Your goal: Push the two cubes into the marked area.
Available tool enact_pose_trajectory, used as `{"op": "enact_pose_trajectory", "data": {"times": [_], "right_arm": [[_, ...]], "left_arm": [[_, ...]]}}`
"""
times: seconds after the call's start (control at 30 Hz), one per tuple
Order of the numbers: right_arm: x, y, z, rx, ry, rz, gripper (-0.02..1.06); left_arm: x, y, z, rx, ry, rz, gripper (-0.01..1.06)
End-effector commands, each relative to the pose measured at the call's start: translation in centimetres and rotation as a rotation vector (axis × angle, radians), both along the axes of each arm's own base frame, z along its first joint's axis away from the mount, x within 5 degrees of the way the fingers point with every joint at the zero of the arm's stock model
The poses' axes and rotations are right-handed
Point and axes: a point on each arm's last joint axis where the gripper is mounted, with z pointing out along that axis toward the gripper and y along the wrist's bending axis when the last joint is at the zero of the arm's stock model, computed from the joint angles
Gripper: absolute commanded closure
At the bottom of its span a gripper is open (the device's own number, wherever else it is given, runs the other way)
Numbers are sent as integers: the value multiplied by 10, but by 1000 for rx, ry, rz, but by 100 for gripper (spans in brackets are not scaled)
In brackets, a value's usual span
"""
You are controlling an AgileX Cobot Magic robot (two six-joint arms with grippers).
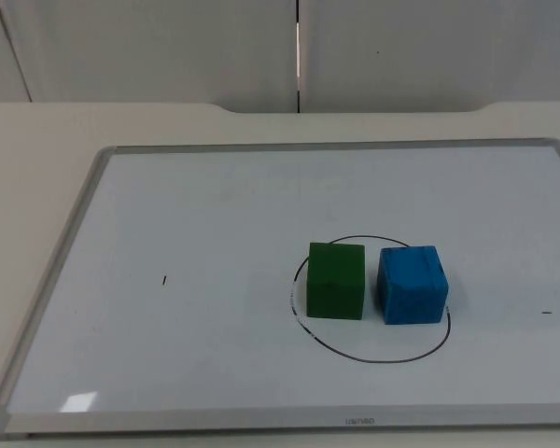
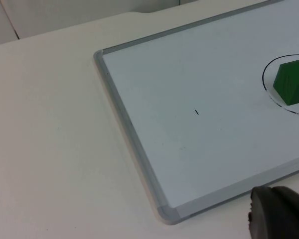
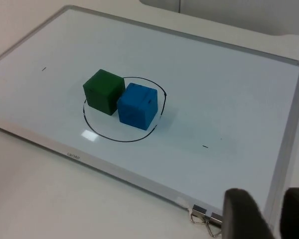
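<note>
Green foam cube [image 1: 337, 281] and blue foam cube [image 1: 412, 285] are sitting side by side inside the black drawn circle [image 1: 373, 358] on the whiteboard [image 1: 168, 205], so both hands are waiting off-board: right hand [image 3: 269, 214] slightly parted, empty; left hand [image 2: 279, 214] can't tell.

Left gripper [image 2: 279, 214] hovers off the whiteboard's [image 2: 139, 154] near left corner, over the desk; right gripper [image 3: 269, 211] hovers by its near right corner, fingers [image 3: 241, 211] slightly apart
</note>
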Motion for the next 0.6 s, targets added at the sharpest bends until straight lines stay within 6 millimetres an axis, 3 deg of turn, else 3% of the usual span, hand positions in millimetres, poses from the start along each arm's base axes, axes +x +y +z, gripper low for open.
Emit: {"op": "enact_pose_trajectory", "data": {"times": [0.0,0.07,0.1,0.17,0.4,0.47,0.53,0.57], "right_arm": [[1,0,-3,-7,5,-6,49],[1,0,-3,-7,5,-6,46],[1,0,-3,-7,5,-6,34],[1,0,-3,-7,5,-6,26],[1,0,-3,-7,5,-6,26],[1,0,-3,-7,5,-6,26],[1,0,-3,-7,5,-6,26],[1,0,-3,-7,5,-6,26]], "left_arm": [[1,0,-1,-2,-9,7,105],[1,0,-1,-2,-9,7,105],[1,0,-1,-2,-9,7,105],[1,0,-1,-2,-9,7,105],[1,0,-1,-2,-9,7,104],[1,0,-1,-1,-9,6,96],[1,0,-1,-1,-9,6,79],[1,0,-1,-1,-9,6,79]]}}
